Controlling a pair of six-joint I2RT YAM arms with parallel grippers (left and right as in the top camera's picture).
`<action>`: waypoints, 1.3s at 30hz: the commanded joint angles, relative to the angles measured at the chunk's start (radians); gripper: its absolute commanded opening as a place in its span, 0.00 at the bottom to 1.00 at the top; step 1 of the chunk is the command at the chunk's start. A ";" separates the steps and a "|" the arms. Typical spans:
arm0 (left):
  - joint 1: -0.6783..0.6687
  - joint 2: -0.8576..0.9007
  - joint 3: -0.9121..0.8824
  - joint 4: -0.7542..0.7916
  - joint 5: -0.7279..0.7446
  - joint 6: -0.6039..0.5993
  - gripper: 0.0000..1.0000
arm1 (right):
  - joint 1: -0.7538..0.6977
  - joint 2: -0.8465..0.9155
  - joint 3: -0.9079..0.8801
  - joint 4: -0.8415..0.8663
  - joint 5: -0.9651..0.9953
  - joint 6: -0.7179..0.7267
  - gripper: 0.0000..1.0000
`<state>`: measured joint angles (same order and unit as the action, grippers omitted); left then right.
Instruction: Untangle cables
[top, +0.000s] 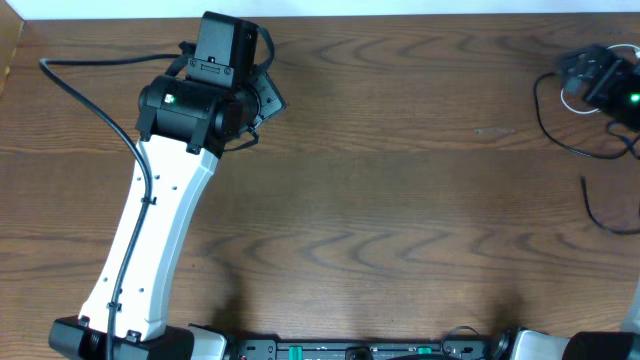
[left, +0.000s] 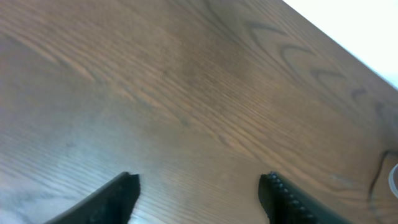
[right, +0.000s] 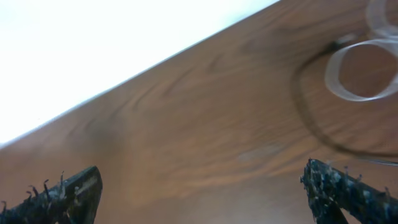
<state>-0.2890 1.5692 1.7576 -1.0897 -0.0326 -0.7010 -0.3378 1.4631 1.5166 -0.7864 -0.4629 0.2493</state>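
Note:
The black cable (top: 556, 133) lies in loose curves at the table's far right, with another stretch (top: 600, 217) nearer the front. A bit of the white cable (top: 570, 98) shows beside my right gripper (top: 583, 72), which hangs over that spot. In the right wrist view the gripper (right: 202, 177) is open and empty, with a white cable loop (right: 360, 68) and a black cable arc (right: 311, 118) ahead to the right. My left gripper (top: 267, 95) is just left of centre, toward the back. In its wrist view it (left: 199, 183) is open and empty over bare wood.
The wooden table (top: 400, 180) ends at its back edge (top: 400, 14) just behind both grippers. The left arm (top: 150, 240) reaches diagonally across the left side. A thicker black arm wire (top: 95, 95) runs along it.

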 joint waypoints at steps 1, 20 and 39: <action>0.004 -0.001 -0.002 -0.002 -0.013 0.002 0.92 | 0.071 -0.003 0.008 -0.036 -0.151 -0.101 0.99; 0.004 -0.001 -0.002 -0.002 -0.013 0.002 0.94 | 0.245 -0.315 0.008 -0.236 -0.193 -0.202 0.99; 0.004 -0.001 -0.002 -0.002 -0.013 0.002 0.94 | 0.245 -0.542 -0.045 -0.658 0.339 -0.251 0.99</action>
<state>-0.2890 1.5692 1.7576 -1.0916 -0.0326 -0.7055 -0.0940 0.9150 1.5082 -1.4303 -0.2169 0.0105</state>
